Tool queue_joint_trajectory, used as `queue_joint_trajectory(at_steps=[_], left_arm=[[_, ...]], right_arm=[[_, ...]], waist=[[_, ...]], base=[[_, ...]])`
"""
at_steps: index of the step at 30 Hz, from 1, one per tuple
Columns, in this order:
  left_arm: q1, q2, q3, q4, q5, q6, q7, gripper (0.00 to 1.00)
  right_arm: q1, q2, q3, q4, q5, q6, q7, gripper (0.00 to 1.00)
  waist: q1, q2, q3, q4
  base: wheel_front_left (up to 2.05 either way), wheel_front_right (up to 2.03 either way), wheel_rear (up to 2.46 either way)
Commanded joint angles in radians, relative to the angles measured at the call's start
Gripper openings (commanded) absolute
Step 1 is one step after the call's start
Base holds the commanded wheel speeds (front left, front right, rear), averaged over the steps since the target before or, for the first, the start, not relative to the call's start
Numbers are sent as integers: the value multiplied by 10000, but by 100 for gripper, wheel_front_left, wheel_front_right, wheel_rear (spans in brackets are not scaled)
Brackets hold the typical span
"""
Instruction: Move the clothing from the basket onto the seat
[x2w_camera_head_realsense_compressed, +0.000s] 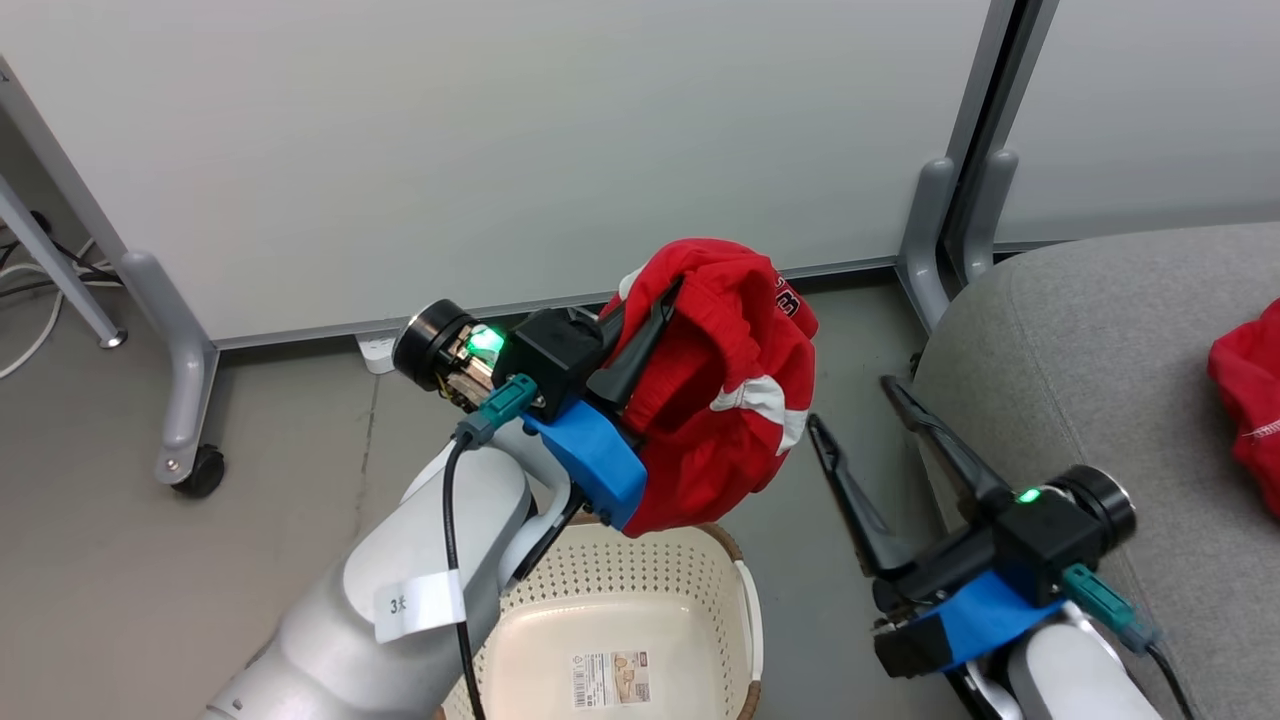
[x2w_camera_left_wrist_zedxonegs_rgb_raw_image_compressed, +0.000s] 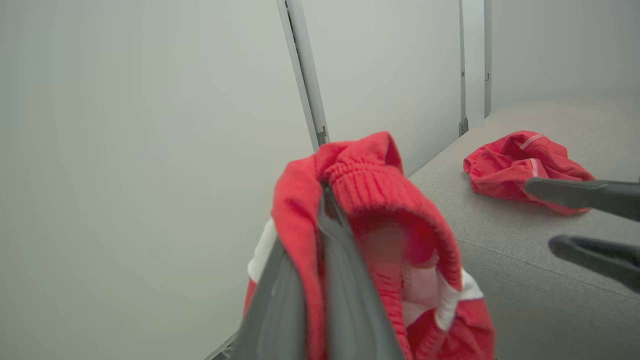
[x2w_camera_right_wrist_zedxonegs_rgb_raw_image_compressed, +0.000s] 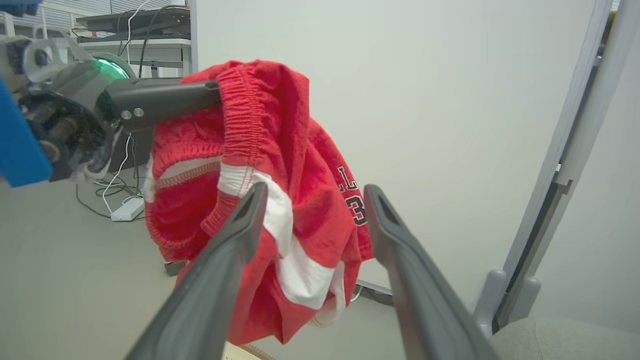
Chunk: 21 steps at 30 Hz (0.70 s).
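1. The red shorts (x2w_camera_head_realsense_compressed: 730, 390) w/ white stripe hang in the air above the basket. The elastic waistband is pinched in the left gripper (x2w_camera_head_realsense_compressed: 668, 300), whose fingers are pressed together on the fabric. The rest of the cloth drops toward 6 o'clock from the grip.
2. Key relation, head view: the grey seat (x2w_camera_head_realsense_compressed: 1080, 380) lies at 3 o'clock from the shorts, well apart. I judge the carry must go sideways to the right.
3. The right gripper (x2w_camera_head_realsense_compressed: 852, 405) is between shorts and seat edge, approx. 4 o'clock from the shorts. Its fingers are spread wide and hold nothing. It is nearer to the seat and perhaps stands in the path.
4. A second red garment (x2w_camera_head_realsense_compressed: 1245, 400) lies already on the seat, toward the far right.
5. The laundry basket (x2w_camera_head_realsense_compressed: 620, 575) is at 6 o'clock, under the shorts. The visible inside has only a printed sticker (x2w_camera_head_realsense_compressed: 612, 678) on the bottom; the left part is hidden by the forearm.
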Motion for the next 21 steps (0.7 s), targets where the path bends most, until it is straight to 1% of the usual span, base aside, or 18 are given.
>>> queue_joint_trajectory(at_steps=[1, 8, 15, 21], left_arm=[[-4, -18, -15, -45, 57, 11, -50, 0], [-179, -207, -169, -120, 178, -24, -50, 0], [-336, -413, -347, -174, 295, -85, -50, 0], [-467, -545, -446, -234, 357, -140, -50, 0]], right_arm=[[-324, -119, 305, 95, 109, 1, -34, 100], [-1531, -365, 1327, 707, 145, 1, -34, 100], [-2499, -451, 1893, 1706, 211, 1, -34, 100], [-3021, -385, 2254, 2755, 295, 1, -34, 100]], waist=[[0, -1, 75, 44], [0, -1, 359, 233], [0, -1, 624, 417], [0, -1, 770, 537]], base=[[0, 0, 0], [0, 0, 0], [0, 0, 0], [0, 0, 0]])
